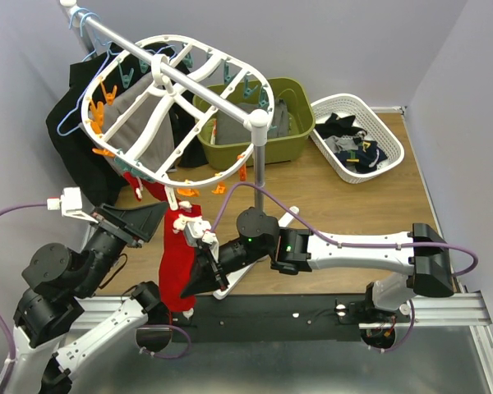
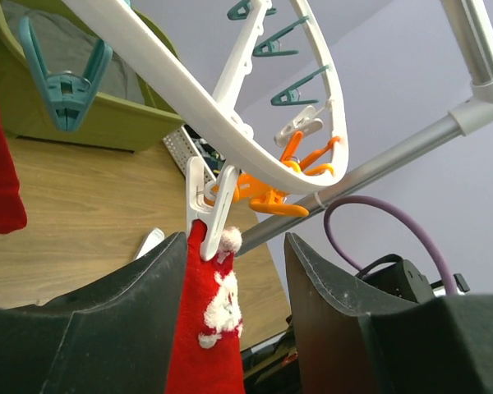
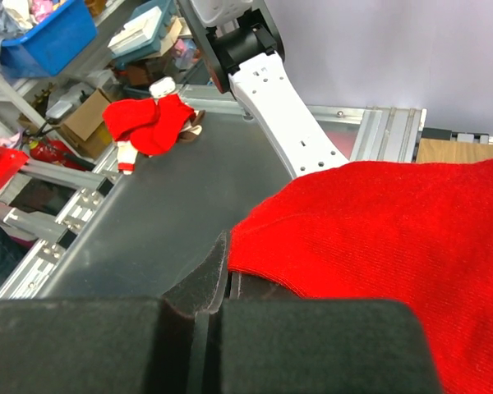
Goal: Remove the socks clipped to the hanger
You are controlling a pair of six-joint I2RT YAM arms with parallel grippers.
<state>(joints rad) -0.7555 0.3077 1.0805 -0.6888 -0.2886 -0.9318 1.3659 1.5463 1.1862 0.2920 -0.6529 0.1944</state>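
Pale lilac walls close in a wooden table (image 1: 337, 205). Against them, in the left wrist view, the left arm's fingers (image 2: 131, 312) stand spread, one on each side of a red sock (image 2: 209, 328), with no contact that I can make out. Lower on that same sock, the right arm's fingers (image 3: 189, 300) are pressed together and seem to pinch its edge, the knit bunching out toward the right of that frame. The sock, red with a white figure and a small pompom, hangs by its cuff from a white peg (image 2: 207, 201) under the rim of the white oval hanger (image 2: 189, 107), near the centre of the overhead view. It should handle as light, soft and stretchy. Tugged from low down, it would likely lengthen and drag the hanger sideways before the peg lets go. The better hold is therefore high on the cuff, just beneath the peg, or on the peg's own tails to open it. Orange pegs (image 2: 267, 197) and teal pegs (image 2: 66, 82) ring the frame, and another red sock (image 2: 0, 164) hangs at the left edge. Farther back sit a green tub (image 1: 300, 131) and a white basket (image 1: 398, 144).
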